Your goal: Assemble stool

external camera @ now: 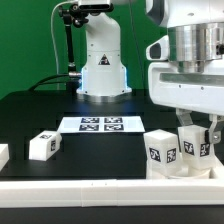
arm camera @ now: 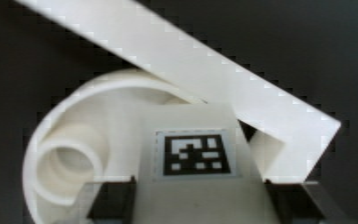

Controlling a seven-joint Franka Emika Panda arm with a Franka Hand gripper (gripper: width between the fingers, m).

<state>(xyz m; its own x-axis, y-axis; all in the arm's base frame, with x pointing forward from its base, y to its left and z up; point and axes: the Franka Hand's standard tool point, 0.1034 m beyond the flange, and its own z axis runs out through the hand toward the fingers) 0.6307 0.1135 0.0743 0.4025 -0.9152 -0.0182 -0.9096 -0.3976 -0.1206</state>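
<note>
My gripper (external camera: 196,138) is low at the exterior view's right, near the front rim bar. It is shut on a white stool leg (external camera: 194,152). In the wrist view the leg (arm camera: 197,165) shows its marker tag and fills the gap between my gripper's (arm camera: 197,208) dark fingers (arm camera: 115,202). The round white seat (arm camera: 78,125) lies right beside and partly under the held leg, with a round hole showing near its edge. In the exterior view the seat (external camera: 160,152) lies low beneath the held leg. A second leg (external camera: 43,145) lies loose towards the left. A third (external camera: 3,155) is beside the held one.
The marker board (external camera: 100,124) lies flat in the middle of the black table. The robot base (external camera: 102,60) stands behind it. A long white rim bar (external camera: 100,190) runs along the front edge; it also crosses the wrist view (arm camera: 211,70) beyond the seat.
</note>
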